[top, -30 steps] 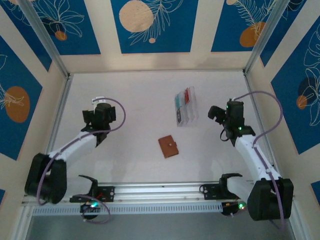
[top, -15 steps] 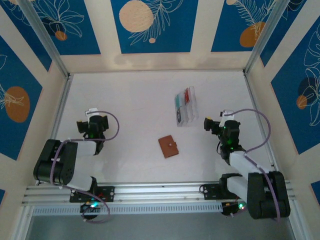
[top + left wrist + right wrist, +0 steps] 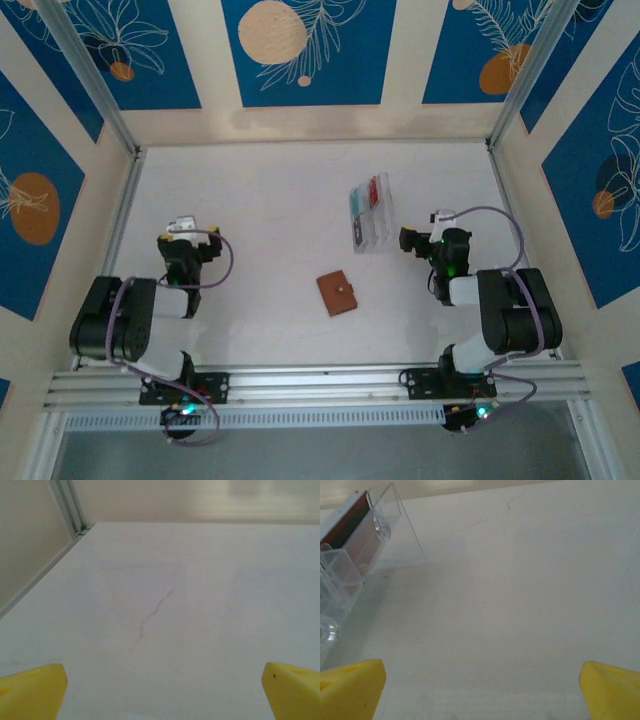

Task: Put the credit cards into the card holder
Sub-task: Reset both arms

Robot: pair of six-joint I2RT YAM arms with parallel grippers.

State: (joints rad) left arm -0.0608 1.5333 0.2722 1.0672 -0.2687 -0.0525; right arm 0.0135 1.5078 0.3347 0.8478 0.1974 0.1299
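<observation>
Tabletop (image 3: 260,200): card holder (image 3: 337,293) between jaws, clear of both

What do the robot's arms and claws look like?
There are two arms made of white tubes and chunky black joints, the left arm and the right arm. A thin purple cable loops along each. The left claw and the right claw are black with bright yellow fingertips. A small green light glows on the right arm.

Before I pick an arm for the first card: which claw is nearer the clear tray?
Right. The right claw sits just right of the clear compartment tray; the left claw is far off to its left, across the table.
</observation>
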